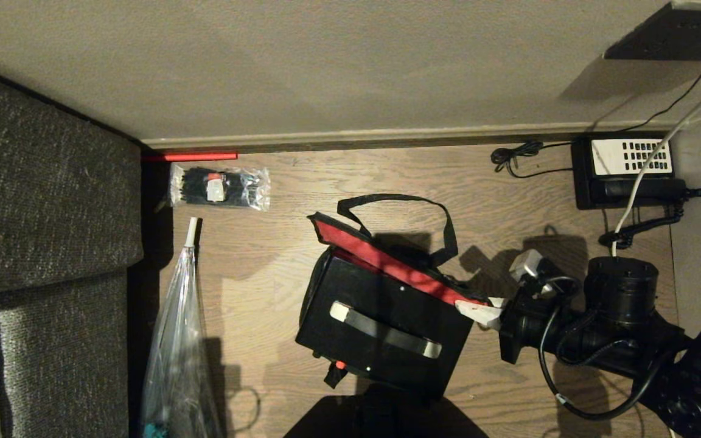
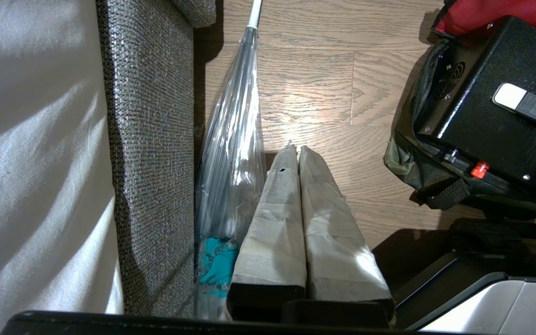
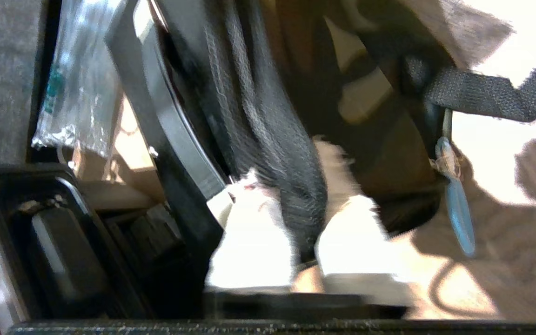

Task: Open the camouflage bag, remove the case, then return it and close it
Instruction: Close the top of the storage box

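Right end effector [image 1: 483, 311] is seen in the head view at the right end of the camouflage bag [image 1: 381, 255], its white-wrapped fingers set on the edge of the red-lined flap, which is raised. The case [image 1: 387, 328] is seated in the bag on the wooden floor [image 1: 253, 267], its strap handle facing up. A clear packet of cable ties [image 1: 219, 187] is laid near the wall, a folded clear umbrella [image 1: 177, 340] beside the grey sofa [image 1: 40, 201], and a black telephone [image 1: 627, 170] at the far right.

From the left wrist view, the left end effector [image 2: 299, 153] is held above the floor with its taped fingers pressed together on nothing, well apart from the bag and beside the umbrella.

From the right wrist view, the black trimmed edge of the bag is shown between the two white fingers [image 3: 254, 242], which are narrowly parted around it; a firm pinch cannot be confirmed. The light blue zipper clip [image 3: 456, 200] is hung just beside.
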`<state>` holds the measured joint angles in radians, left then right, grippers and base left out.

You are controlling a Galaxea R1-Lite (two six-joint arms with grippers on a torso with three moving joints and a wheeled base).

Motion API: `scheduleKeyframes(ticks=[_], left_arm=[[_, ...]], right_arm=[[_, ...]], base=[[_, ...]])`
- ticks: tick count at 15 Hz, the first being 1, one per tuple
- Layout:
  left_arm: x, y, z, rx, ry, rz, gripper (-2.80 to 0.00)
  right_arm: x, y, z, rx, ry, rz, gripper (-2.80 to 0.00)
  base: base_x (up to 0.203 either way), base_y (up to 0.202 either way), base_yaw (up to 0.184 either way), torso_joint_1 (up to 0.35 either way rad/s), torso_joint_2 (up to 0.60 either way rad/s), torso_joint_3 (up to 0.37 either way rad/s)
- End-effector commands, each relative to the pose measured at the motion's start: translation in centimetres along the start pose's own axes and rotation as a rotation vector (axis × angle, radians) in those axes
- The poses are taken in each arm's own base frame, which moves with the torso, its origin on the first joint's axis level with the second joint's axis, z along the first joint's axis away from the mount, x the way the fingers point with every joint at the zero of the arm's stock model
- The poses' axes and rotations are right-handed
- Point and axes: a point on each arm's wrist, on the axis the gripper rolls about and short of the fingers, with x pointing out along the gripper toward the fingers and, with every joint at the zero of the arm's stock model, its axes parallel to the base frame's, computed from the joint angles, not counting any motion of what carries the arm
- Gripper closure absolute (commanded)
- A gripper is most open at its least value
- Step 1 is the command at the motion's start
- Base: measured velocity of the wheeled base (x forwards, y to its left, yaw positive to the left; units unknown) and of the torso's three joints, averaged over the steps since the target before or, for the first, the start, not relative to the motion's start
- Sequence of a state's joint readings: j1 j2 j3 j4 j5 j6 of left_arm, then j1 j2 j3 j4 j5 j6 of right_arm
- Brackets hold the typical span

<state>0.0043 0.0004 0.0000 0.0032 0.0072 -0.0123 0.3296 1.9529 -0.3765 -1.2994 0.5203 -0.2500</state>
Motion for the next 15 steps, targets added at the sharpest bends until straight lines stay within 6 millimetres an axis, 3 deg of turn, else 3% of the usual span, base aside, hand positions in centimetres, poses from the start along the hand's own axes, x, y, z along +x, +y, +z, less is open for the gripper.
scheduleKeyframes(ticks=[1, 6, 9, 15], left_arm=[[0.0, 0.0, -0.1, 0.0, 0.001, 0.001, 0.0], [0.0, 0.0, -0.1, 0.0, 0.001, 0.001, 0.0], [0.0, 0.0, -0.1, 0.0, 0.001, 0.001, 0.0], [0.0, 0.0, -0.1, 0.0, 0.001, 0.001, 0.0]], right_arm=[[0.1, 0.2, -0.8, -0.013, 0.027, 0.004, -2.8], [1.0, 0.3, -0.8, -0.035, 0.017, 0.03, -2.8], [2.1, -0.4, 0.8, -0.074, -0.052, 0.018, -2.8], [4.7, 1.1, 4.1, -0.206, -0.143, 0.086, -2.8]], base=[[0.0, 0.0, 0.0, 0.0, 0.0, 0.0], [0.0, 0.0, 0.0, 0.0, 0.0, 0.0], [0.0, 0.0, 0.0, 0.0, 0.0, 0.0], [0.0, 0.0, 0.0, 0.0, 0.0, 0.0]])
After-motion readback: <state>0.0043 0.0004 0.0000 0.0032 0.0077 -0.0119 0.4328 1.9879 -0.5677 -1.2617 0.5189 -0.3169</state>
